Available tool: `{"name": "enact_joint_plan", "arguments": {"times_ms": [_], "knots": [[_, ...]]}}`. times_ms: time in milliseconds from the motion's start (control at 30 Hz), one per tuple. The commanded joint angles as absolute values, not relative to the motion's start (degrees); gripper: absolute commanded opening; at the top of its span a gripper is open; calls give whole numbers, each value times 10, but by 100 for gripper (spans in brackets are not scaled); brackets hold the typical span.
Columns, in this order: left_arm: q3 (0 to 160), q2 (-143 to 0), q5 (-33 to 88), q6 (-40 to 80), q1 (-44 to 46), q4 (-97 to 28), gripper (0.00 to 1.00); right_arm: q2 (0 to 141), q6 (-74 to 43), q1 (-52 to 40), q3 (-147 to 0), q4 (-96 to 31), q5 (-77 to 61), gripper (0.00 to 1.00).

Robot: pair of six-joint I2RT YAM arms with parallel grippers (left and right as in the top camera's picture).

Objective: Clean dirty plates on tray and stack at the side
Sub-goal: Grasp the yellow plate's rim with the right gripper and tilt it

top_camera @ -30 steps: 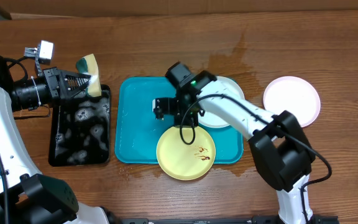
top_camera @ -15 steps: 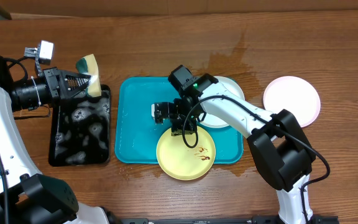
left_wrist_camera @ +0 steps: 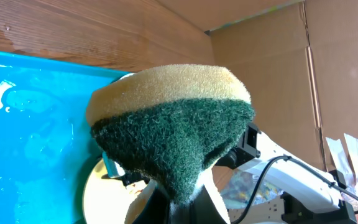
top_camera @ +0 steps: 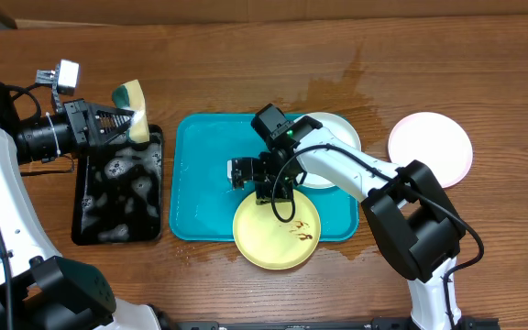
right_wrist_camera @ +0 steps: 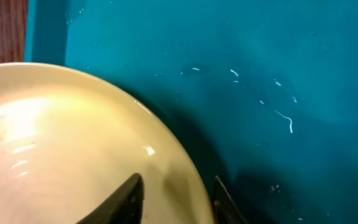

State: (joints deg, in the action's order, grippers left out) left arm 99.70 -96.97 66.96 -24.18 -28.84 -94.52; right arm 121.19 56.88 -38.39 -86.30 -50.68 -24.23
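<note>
The turquoise tray lies mid-table. A pale yellow-green plate with brown smears rests on its front right part and overhangs the front rim; it fills the left of the right wrist view. A white plate lies at the tray's right rear, partly under the right arm. A third white plate sits on the table at the right. My right gripper is open, its fingers astride the yellow-green plate's rear rim. My left gripper is shut on a yellow-and-green sponge held above the black tray.
A black rectangular tray with wet patches lies left of the turquoise tray. A water stain darkens the wood behind the white plate. The turquoise tray's floor is wet. A cardboard wall runs along the far table edge.
My right gripper has moved toward the table's front and come down over the yellow-green plate's rear rim. The plate has shifted slightly forward. The left arm and sponge have not moved.
</note>
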Motion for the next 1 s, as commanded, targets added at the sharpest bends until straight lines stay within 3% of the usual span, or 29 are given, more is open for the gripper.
{"name": "enact_joint_plan", "arguments": {"times_ms": [0, 300, 367, 467, 633, 967], "knots": [[1000, -954, 670, -250, -285, -945, 4, 1197, 570, -385, -854, -507, -252, 43], [1000, -954, 670, -250, -285, -947, 4, 1198, 570, -385, -854, -497, -251, 42], [1000, -954, 670, -250, -285, -947, 4, 1198, 570, -385, -854, -497, -252, 35], [1000, -954, 670, -250, -285, -947, 4, 1198, 570, -385, -854, -496, -252, 17], [1000, -954, 669, -250, -285, -944, 4, 1197, 534, -385, -855, -481, -251, 4], [1000, -954, 669, -251, -285, -942, 4, 1197, 338, -385, -894, -377, -252, 7]]}}
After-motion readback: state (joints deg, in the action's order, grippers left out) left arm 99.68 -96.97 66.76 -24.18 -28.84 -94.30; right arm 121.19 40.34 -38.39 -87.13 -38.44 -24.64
